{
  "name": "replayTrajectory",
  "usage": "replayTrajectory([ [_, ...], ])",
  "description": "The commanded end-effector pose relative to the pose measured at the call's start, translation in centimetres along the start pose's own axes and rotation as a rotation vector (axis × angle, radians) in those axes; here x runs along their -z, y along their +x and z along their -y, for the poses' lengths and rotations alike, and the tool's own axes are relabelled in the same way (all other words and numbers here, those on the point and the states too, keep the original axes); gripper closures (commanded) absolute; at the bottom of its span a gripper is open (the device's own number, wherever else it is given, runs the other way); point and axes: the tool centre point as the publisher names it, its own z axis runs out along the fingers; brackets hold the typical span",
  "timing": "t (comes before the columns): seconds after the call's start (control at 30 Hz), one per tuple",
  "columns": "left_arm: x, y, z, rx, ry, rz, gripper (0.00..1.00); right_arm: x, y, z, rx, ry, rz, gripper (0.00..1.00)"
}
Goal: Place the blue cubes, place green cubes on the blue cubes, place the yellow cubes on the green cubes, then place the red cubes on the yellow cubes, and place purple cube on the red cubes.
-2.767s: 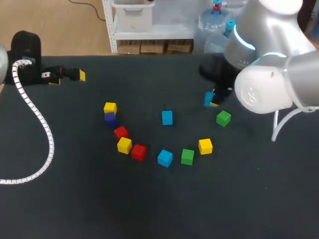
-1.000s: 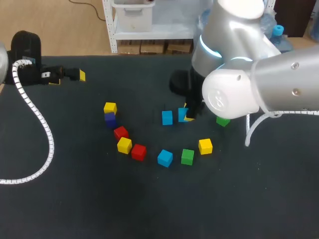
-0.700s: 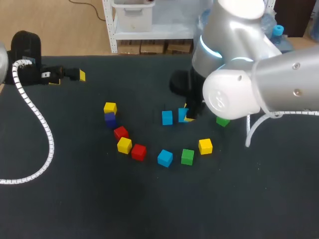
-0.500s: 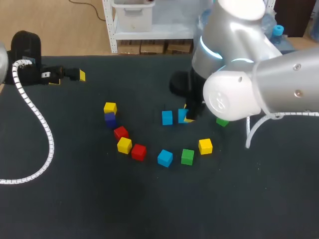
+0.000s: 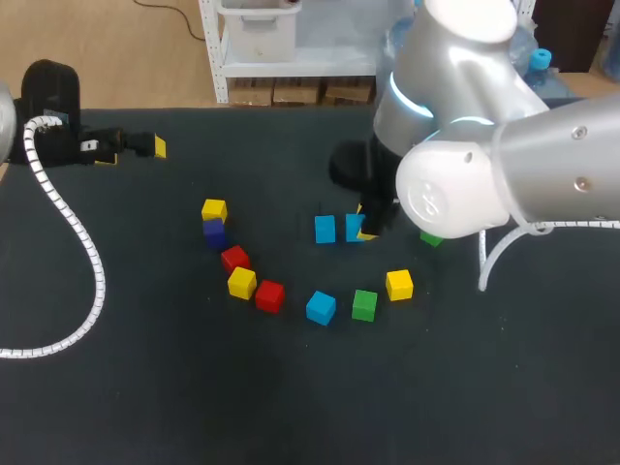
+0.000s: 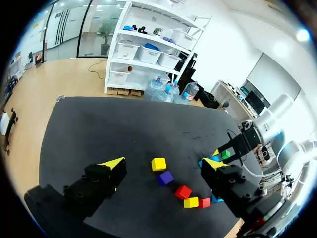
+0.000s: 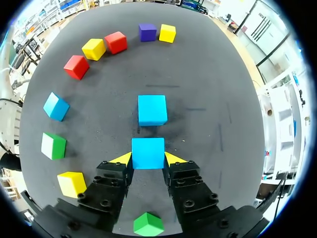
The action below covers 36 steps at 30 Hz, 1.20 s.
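My right gripper [image 5: 363, 229] [image 7: 147, 157] is shut on a blue cube [image 5: 355, 225] [image 7: 147, 152], low over the table. Just ahead of it, with a small gap, sits a second blue cube [image 5: 325, 229] [image 7: 152, 109]. A third blue cube [image 5: 321, 307] [image 7: 55, 106] lies nearer the front, beside a green cube [image 5: 364, 304] [image 7: 53, 145] and a yellow cube [image 5: 398, 284] [image 7: 72, 183]. Another green cube [image 5: 432, 236] [image 7: 148, 224] is half hidden behind my right arm. Further left lie two red cubes [image 5: 269, 294] [image 5: 234, 258], two yellow cubes [image 5: 241, 282] [image 5: 214, 209] and a purple cube [image 5: 214, 231] [image 7: 147, 31]. My left gripper [image 5: 136, 147] [image 6: 163, 162] stands open at the far left.
The loose cubes form an arc across the middle of the black table [image 5: 291, 397]. A white coiled cable [image 5: 73, 232] runs along my left arm down the left side. My bulky right arm [image 5: 484, 165] hangs over the right half.
My right arm earlier carried the blue cube leftward from near the green cube to beside the middle blue cube. Over the last second nothing visibly moved.
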Motion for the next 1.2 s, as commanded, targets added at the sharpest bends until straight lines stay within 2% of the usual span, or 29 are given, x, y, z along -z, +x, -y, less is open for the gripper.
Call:
replayTrajectory([
  [0.03,-0.03,0.08,-0.16,-0.001,0.006,0.004,0.0,0.0,0.08,-0.05,-0.001,0.002,0.005,1.0],
  [0.93,-0.03,0.08,-0.16,-0.001,0.006,0.004,0.0,-0.15,-0.07,-0.02,0.013,0.001,0.002,1.0],
  [1.07,-0.03,0.08,-0.16,-0.001,0.006,0.004,0.0,-0.16,-0.04,-0.04,0.011,0.0,0.002,0.87],
  [1.13,-0.03,0.08,-0.16,-0.001,0.006,0.004,0.0,-0.17,-0.02,-0.05,0.011,0.0,0.002,0.75],
  [1.2,-0.03,0.08,-0.16,-0.001,0.006,0.004,0.0,-0.17,0.0,-0.06,0.01,-0.001,0.002,0.69],
])
